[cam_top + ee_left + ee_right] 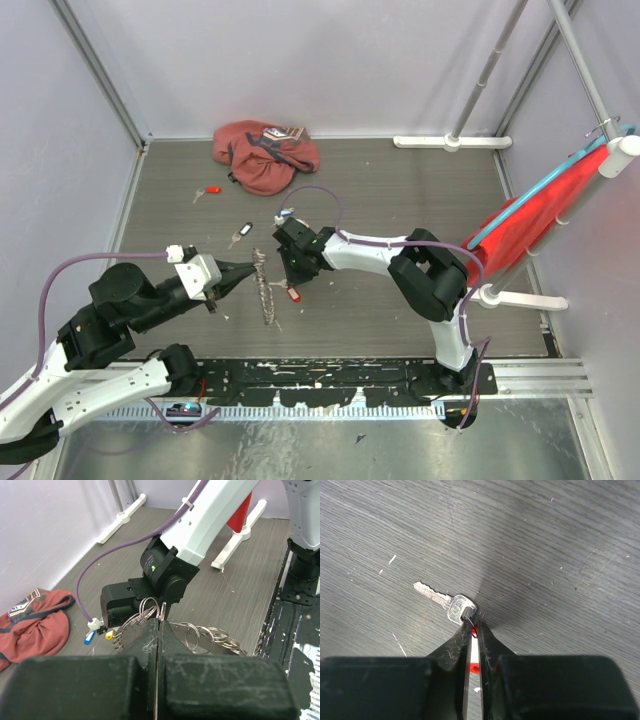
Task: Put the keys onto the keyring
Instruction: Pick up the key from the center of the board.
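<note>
My left gripper (250,272) (159,622) is shut on the keyring (266,290) (202,637), a strand of linked silver rings held high above the floor. Close to its right, my right gripper (292,283) (475,626) points down, its jaws shut on the red tag of a silver key (446,601) whose blade lies on the floor. That red tag (294,294) shows under the fingers. A red-headed key (210,192) and a black-headed key (240,233) lie farther back. Blue (89,637) and yellow (109,635) key heads lie beside the right gripper's body.
A reddish-pink cloth bag (265,155) (35,617) lies at the back. A red cloth on a white stand (530,220) stands at the right. A purple cable (107,560) loops from the right wrist. The walls close in left and back.
</note>
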### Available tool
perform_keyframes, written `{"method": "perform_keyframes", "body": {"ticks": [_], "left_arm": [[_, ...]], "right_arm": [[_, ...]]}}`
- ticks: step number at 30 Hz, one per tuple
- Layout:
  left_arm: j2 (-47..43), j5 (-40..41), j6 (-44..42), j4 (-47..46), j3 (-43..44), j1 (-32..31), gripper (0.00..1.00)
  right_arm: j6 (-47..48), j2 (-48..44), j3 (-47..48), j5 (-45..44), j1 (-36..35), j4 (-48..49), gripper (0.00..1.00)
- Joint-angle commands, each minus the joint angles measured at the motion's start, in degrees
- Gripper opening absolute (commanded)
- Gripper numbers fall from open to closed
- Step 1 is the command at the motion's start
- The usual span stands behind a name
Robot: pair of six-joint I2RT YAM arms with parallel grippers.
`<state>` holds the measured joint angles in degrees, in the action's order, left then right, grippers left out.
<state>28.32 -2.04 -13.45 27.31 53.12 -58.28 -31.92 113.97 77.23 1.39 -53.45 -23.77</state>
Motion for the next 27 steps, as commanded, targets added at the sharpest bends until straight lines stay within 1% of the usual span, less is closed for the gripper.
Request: {"method": "perform_keyframes", "body": {"ticks": [1,8,12,17,24,27], "left_arm": [[-0.13,-0.44,-0.50,-3.93,0.08,-0.06,0.00],[-0.28,-0.29,-0.43,-4.03,-0.06,-0.04,0.00],[0.10,0.08,-0.48,-4.26,-0.23,0.00,0.00],[1.22,0.70,-0.69,-4.30,0.45,0.00,0.00],[4.03,0.95,0.80,-3.96,2.94,-0.04,0.00],[5.60,0.06,1.63,-3.58,4.72,-0.04,0.00]], "right_arm": [[-0.78,-1.94,0.15,0.47,0.01,1.44,0.13],[0.45,-4.28,-0.33,0.39,0.01,3.24,0.01],[2.03,-7.89,-1.54,-1.84,0.01,3.56,0.00],[4.02,-15.40,-4.58,-5.12,0.22,3.63,0.01],[9.41,-28.80,-10.12,-6.26,0.41,3.39,0.01],[12.88,-34.85,-11.11,-6.61,0.50,1.52,0.01]]}}
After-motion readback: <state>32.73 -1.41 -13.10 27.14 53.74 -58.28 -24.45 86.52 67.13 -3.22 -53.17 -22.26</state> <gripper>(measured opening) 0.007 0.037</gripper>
